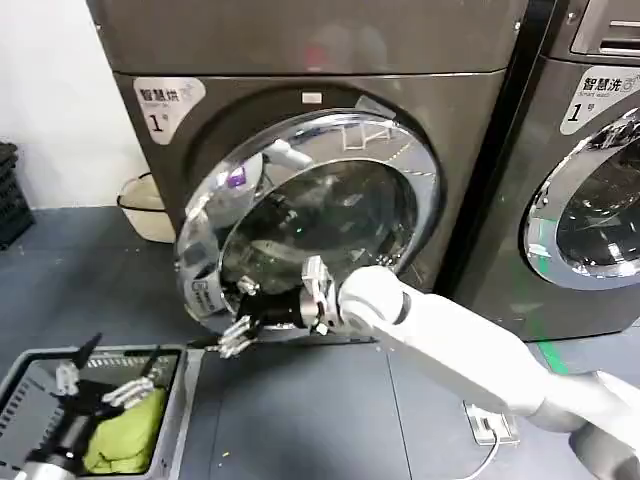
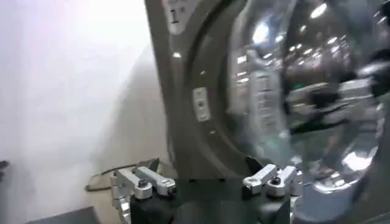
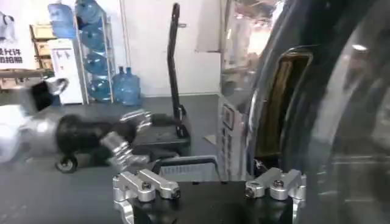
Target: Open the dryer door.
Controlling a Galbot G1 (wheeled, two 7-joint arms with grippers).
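**Door ajar, right gripper at its lower rim**

While the dryer (image 1: 300, 60) door (image 1: 310, 220) stands swung partly out, you see its chrome rim tilted away from the drum opening. Your right gripper (image 1: 240, 325) sits at the door's lower left edge, jaws spread, nothing between them. Your left gripper (image 1: 105, 375) hangs low over the basket (image 1: 30, 365), jaws also spread. Bare grey floor lies before the door; a second machine (image 1: 590, 180) stands close on the right.
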